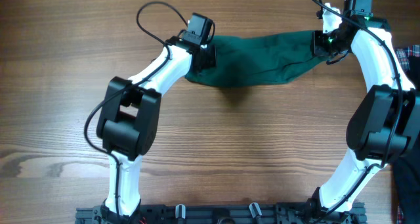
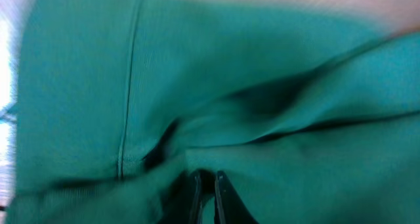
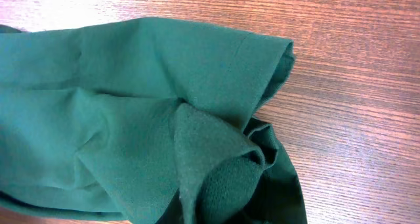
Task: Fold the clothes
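Your left gripper [image 1: 205, 53] is pinched nearly closed on a fold of the green garment [image 1: 262, 56]. The garment stretches from it across to your right gripper [image 1: 326, 43] and bunches beneath it. You cannot tell that one's grip.

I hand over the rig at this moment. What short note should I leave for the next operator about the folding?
Left gripper: shut on the green garment, at its left end.
Right gripper: at the right end; fingers hidden by cloth, grip unconfirmed.
Garment: stretched between both grippers at the far side of the table, bunched.
Done: no fold visible.
To do: spread it flat, then fold.
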Controlling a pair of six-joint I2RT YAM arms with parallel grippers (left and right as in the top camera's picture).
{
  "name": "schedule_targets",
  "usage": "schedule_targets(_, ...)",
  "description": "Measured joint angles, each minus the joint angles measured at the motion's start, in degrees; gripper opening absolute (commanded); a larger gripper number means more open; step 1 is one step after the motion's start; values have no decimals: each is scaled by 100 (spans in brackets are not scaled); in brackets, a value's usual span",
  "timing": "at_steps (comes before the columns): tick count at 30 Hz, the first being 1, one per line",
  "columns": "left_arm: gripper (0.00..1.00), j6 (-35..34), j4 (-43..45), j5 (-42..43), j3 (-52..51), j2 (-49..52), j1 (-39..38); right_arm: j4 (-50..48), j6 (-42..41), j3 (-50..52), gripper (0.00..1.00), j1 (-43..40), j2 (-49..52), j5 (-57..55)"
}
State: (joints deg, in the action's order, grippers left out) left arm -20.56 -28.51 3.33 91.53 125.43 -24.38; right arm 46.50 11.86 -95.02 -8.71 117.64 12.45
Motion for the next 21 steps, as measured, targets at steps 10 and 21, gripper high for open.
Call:
schedule_targets(10,17,9,-31,0,-2,103,0,-258,-1434,0,90,-179,0,-1180)
schedule_targets(21,21,11,-94,0,0,103,0,-511,-4347,1126,91,-715,0,-70)
